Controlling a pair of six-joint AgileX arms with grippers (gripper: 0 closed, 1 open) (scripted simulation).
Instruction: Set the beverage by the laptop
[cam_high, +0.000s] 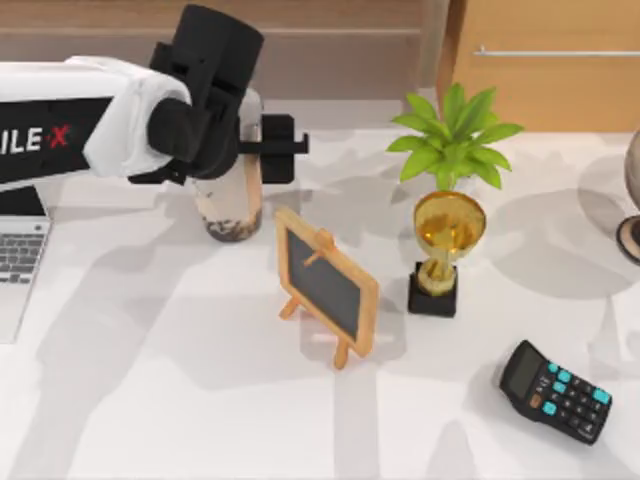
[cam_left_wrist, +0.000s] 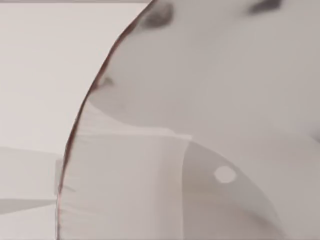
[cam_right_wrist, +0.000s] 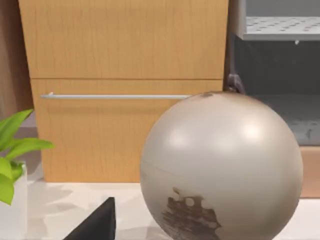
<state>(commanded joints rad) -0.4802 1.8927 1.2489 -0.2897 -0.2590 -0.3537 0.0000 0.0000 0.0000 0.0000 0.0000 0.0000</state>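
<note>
The desk (cam_high: 180, 400) carries the laptop (cam_high: 18, 262) at its left edge. Left gripper (cam_high: 238, 150) has its fingers pinching the cup (cam_high: 232, 205), right of the laptop. Swung fast, the tall cup could tilt, slip, or strike the easel (cam_high: 326, 283).

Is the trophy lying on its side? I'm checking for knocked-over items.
No, the trophy stands upright on its black base, between the plant and the calculator.
</note>
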